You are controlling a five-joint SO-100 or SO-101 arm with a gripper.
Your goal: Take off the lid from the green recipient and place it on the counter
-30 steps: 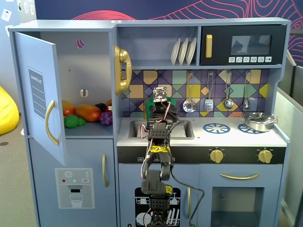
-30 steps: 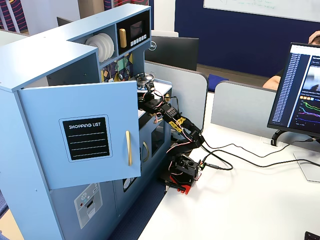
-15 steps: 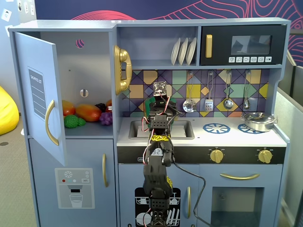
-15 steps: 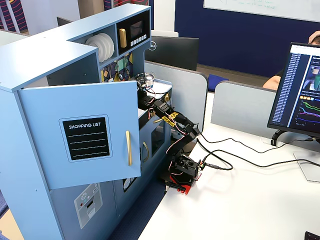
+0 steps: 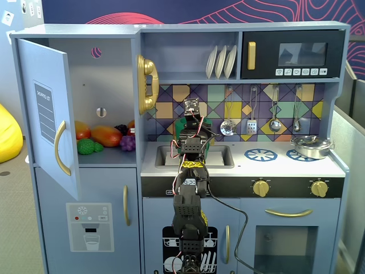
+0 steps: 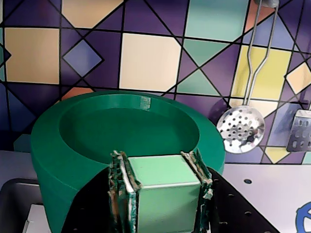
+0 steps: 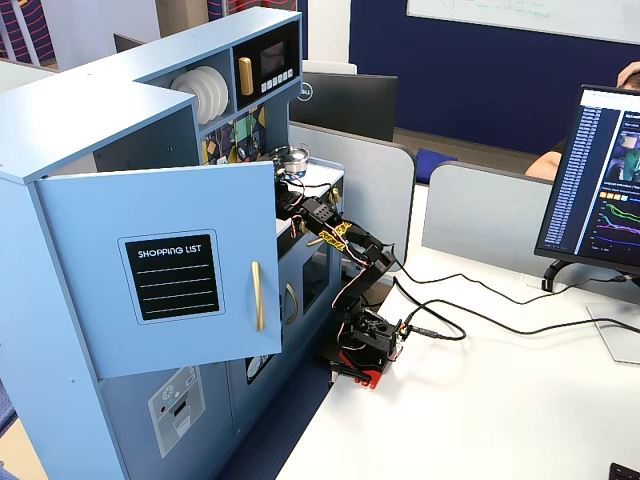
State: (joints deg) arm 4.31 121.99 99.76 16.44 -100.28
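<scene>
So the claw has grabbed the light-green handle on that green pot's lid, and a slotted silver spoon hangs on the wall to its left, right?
Nearly. The gripper is indeed clamped on the handle of the green pot's lid, but in the wrist view the slotted spoon hangs on the tiled wall to the pot's right, not its left.

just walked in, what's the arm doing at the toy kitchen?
The arm reaches over the sink. In the wrist view the gripper is shut on a light-green block-shaped handle of the green recipient's lid, against the tiled backsplash. Whether the lid is on or off is unclear from here. The silver pan sits untouched on the right burner.
</scene>
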